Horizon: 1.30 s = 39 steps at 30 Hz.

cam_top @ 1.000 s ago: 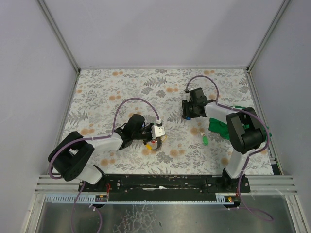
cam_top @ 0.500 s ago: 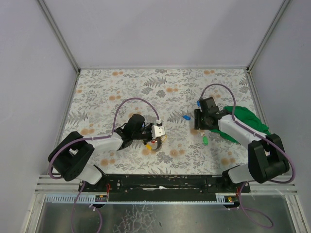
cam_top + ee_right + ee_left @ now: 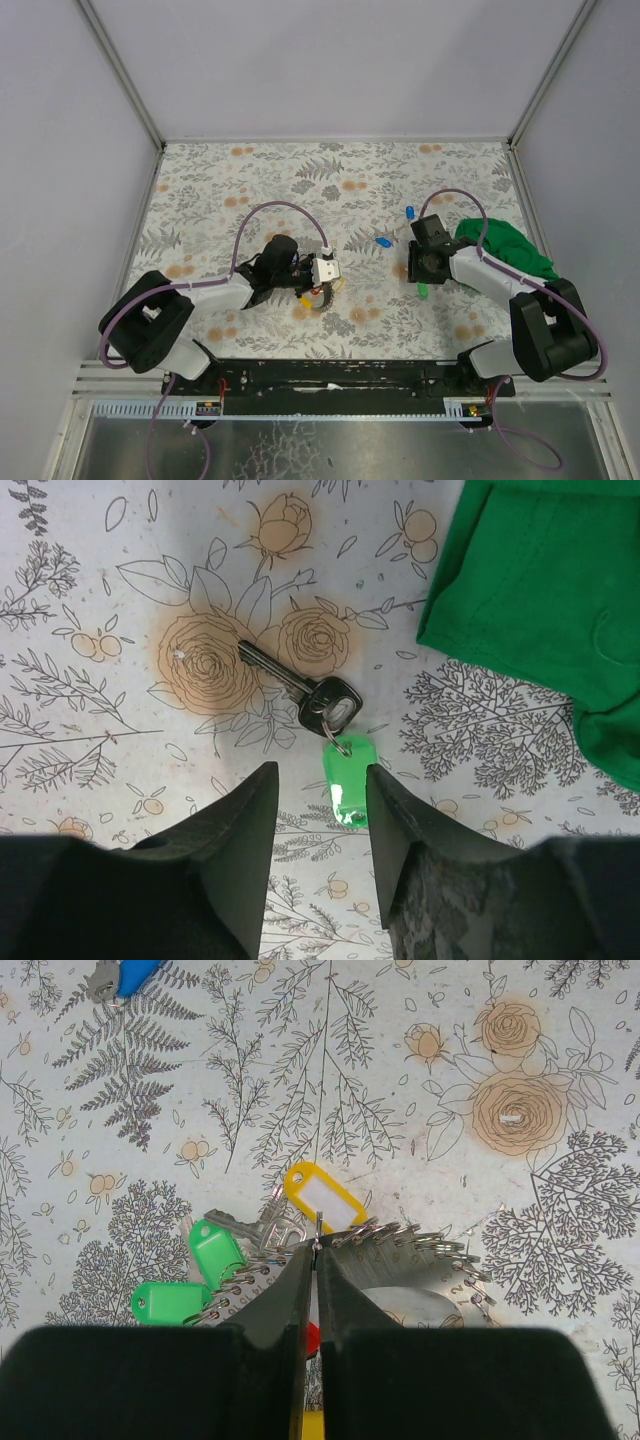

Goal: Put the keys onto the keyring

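Note:
My left gripper (image 3: 317, 1250) is shut on the edge of the keyring (image 3: 420, 1260), a grey metal ring edged with small numbered loops. It lies low over the table at the centre left (image 3: 320, 296). Yellow (image 3: 325, 1198) and green (image 3: 218, 1252) tagged keys hang round it, and a red tag shows between the jaws. My right gripper (image 3: 322, 770) is open just above a loose key (image 3: 300, 687) with a green tag (image 3: 347, 780). The tag lies on the table between the fingers, close to the right one. Two blue-tagged keys (image 3: 382, 243) (image 3: 410, 212) lie loose further back.
A crumpled green cloth (image 3: 505, 250) lies at the right edge of the table, just beside my right arm, and its corner shows in the right wrist view (image 3: 540, 590). A blue tag (image 3: 125, 975) lies ahead of my left gripper. Walls enclose the floral tabletop (image 3: 250, 180).
My right gripper has come back toward the near edge, from beside the blue keys to over the green-tagged key. The cloth and both blue keys now show. The left arm has not moved.

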### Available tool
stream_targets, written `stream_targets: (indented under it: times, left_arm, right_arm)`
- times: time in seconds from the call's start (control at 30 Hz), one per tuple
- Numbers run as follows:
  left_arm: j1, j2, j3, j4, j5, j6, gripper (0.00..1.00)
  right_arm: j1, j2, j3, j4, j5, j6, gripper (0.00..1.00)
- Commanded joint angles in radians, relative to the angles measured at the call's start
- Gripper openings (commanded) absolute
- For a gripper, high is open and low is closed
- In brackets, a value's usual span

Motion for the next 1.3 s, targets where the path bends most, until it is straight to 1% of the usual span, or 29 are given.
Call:
stream_targets:
  times: [0.0, 0.17, 0.27, 0.33, 0.47, 0.77, 0.87, 1.07, 1.17, 1.27]
  left_arm:
    - [-0.004, -0.009, 0.031, 0.009, 0.008, -0.003, 0.0]
    - [-0.003, -0.012, 0.031, 0.007, 0.01, -0.004, 0.0]
    - [-0.004, -0.014, 0.031, 0.004, 0.009, -0.007, 0.0]
    - [-0.004, -0.014, 0.033, 0.003, 0.009, -0.008, 0.0]
    - [-0.003, -0.016, 0.034, 0.001, 0.011, -0.01, 0.0]
    - [-0.003, -0.017, 0.036, -0.001, 0.014, -0.012, 0.0]
    - [-0.004, -0.02, 0.036, -0.002, 0.015, -0.012, 0.0]
    - [-0.003, -0.032, 0.03, 0.005, 0.014, -0.018, 0.0]
    - [-0.004, -0.041, 0.023, 0.01, 0.013, -0.02, 0.0]
    - [-0.004, -0.05, 0.016, 0.021, 0.011, -0.024, 0.0]
  right_arm:
    - [0.006, 0.009, -0.004, 0.056, 0.03, 0.002, 0.46]
    - [0.005, 0.027, 0.004, 0.074, 0.057, -0.018, 0.44]
    - [0.006, 0.044, 0.007, 0.074, 0.053, -0.024, 0.4]
    - [0.006, 0.047, 0.01, 0.075, 0.048, -0.028, 0.36]
    - [0.006, 0.035, 0.004, 0.079, 0.038, -0.033, 0.23]
    - [0.01, 0.024, 0.012, 0.08, -0.023, -0.064, 0.01]
    - [0.04, 0.008, 0.017, 0.103, -0.032, -0.084, 0.0]
    - [0.159, -0.023, -0.019, 0.271, -0.055, -0.141, 0.0]
    - [0.206, -0.057, -0.075, 0.424, -0.085, -0.166, 0.0]
    - [0.22, -0.112, -0.162, 0.607, -0.131, -0.187, 0.0]
